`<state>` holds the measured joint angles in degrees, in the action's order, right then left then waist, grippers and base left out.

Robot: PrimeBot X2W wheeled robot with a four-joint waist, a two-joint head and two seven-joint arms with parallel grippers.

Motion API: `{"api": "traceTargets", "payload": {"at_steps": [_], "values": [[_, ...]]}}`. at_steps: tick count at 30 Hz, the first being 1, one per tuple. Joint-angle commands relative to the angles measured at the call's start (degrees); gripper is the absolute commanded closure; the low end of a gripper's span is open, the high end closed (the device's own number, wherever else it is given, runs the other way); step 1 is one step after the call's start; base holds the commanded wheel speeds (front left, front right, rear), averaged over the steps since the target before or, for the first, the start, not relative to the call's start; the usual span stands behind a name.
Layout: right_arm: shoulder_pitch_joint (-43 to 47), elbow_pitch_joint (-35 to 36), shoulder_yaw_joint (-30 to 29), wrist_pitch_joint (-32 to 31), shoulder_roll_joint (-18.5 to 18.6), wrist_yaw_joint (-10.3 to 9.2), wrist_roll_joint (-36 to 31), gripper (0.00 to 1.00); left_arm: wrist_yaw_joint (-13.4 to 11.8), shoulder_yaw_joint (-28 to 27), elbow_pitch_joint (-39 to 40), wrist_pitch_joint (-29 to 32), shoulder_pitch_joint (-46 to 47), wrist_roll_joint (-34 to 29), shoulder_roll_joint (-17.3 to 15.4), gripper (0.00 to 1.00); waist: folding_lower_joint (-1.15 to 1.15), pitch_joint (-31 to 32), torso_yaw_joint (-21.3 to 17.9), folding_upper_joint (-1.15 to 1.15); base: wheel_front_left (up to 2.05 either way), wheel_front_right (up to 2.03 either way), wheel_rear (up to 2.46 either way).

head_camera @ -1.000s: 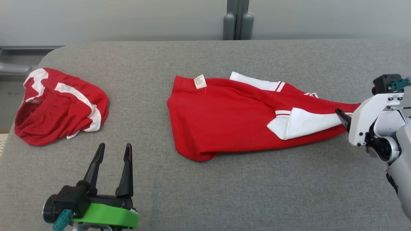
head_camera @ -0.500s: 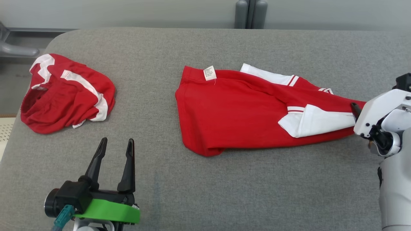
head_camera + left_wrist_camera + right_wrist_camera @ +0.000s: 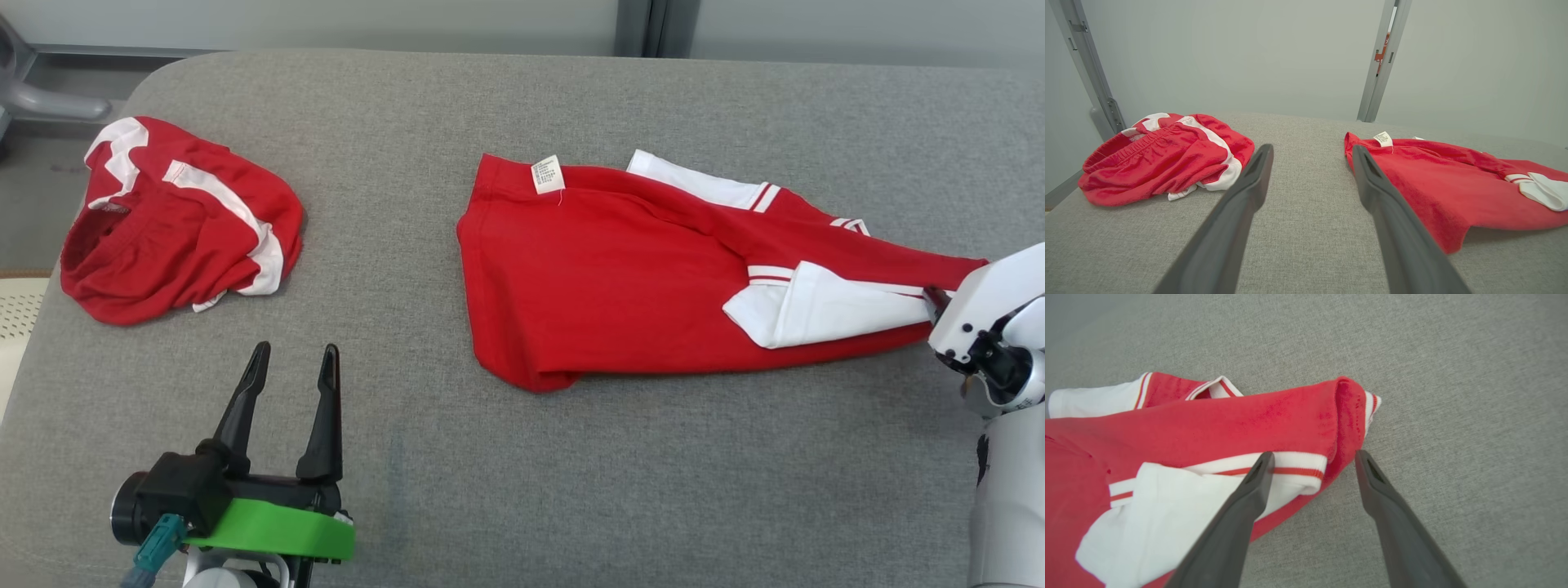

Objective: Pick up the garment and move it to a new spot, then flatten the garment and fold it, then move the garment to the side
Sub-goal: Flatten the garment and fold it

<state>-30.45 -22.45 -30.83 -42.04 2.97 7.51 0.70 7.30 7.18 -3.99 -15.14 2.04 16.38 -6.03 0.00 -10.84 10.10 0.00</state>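
right gripper [image 3: 1312,457]: in head view fingers mostly hidden behind white wrist [image 3: 976,306], one dark tip peeks out. red shirt [image 3: 1274,416] under gripper runs off left and bottom edge of right wrist view. white sleeve [image 3: 1163,506] partly behind one finger; cannot tell if finger touches cloth. tag [image 3: 548,174], ahead and right of left gripper [image 3: 294,358]: print too small to read. left gripper base cut by bottom edge.

Shows the red garment [image 3: 620,286] lying rumpled and half-folded, white striped-cuff sleeves toward its right end, label upturned far-left.
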Motion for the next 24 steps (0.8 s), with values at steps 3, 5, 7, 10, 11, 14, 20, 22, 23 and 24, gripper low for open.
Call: {"api": "traceTargets", "payload": {"at_steps": [3, 5, 7, 10, 11, 14, 20, 22, 23, 24], "values": [[-0.5, -1.6, 1.5, 1.2, 0.0, -0.04, 1.9, 0.23, 0.2, 0.0, -0.2, 0.0, 1.2, 0.0, -0.2, 0.0, 0.0, -0.3, 0.1, 0.0, 0.0, 0.0, 0.0], [-1.1, -3.0, 1.8, 2.1, 0.0, -0.04, 3.1, 0.69, 0.2, 0.1, -0.2, 0.0, 1.4, 0.0, -0.3, 0.0, 0.0, -0.3, 0.2, 0.0, 0.0, 0.0, 0.0], [-1.9, -3.8, 2.3, 3.7, 0.0, -0.04, 2.9, 1.0, 0.2, 0.2, -0.3, 0.0, 1.5, 0.0, -0.3, 0.0, 0.0, -0.4, 0.4, 0.0, 0.0, 0.0, 0.0], [-3.6, -3.1, 3.0, 8.5, 0.1, -0.04, -0.3, 1.0, 0.2, 0.3, -0.3, 0.0, 1.6, 0.1, -0.3, 0.0, 0.0, -0.5, 0.8, 0.0, 0.0, 0.0, 0.0], [-4.4, -3.0, 3.8, 10.5, 0.1, -0.04, -1.4, 1.0, 0.2, 0.3, -0.3, 0.0, 1.7, 0.2, -0.3, 0.0, 0.0, -0.6, 0.9, 0.0, 0.0, 0.0, 0.0], [-7.1, -3.3, 8.0, 15.3, 0.9, -0.04, -2.6, 1.0, 0.2, 0.3, -0.4, 0.0, 1.7, 0.2, -0.4, 0.0, 0.0, -0.5, 1.3, 0.0, 0.0, 0.0, 0.0], [-14.4, -4.1, 23.0, 25.4, 4.6, -0.06, 2.7, 1.0, 0.2, 0.2, -0.6, 0.0, 1.5, 0.3, -0.2, 0.0, 0.0, -0.1, 1.6, 0.0, 0.0, 0.0, 0.0], [-17.4, -4.0, 28.2, 29.2, 5.9, -0.06, 5.3, 1.0, 0.2, 0.1, -0.6, 0.0, 1.4, 0.3, -0.1, 0.0, 0.0, 0.0, 1.7, 0.0, 0.0, 0.0, 0.0], [-18.9, -4.0, 31.0, 31.0, 6.5, -0.06, 7.0, 1.0, 0.2, 0.1, -0.6, 0.0, 1.3, 0.3, 0.0, 0.0, 0.0, 0.2, 1.7, 0.0, 0.0, 0.0, 0.0], [-20.2, -3.9, 33.4, 32.6, 7.2, -0.06, 8.4, 1.0, 0.2, 0.1, -0.7, 0.0, 1.2, 0.3, 0.0, 0.0, 0.0, 0.3, 1.7, 0.0, 0.0, 0.0, 0.0]]}}
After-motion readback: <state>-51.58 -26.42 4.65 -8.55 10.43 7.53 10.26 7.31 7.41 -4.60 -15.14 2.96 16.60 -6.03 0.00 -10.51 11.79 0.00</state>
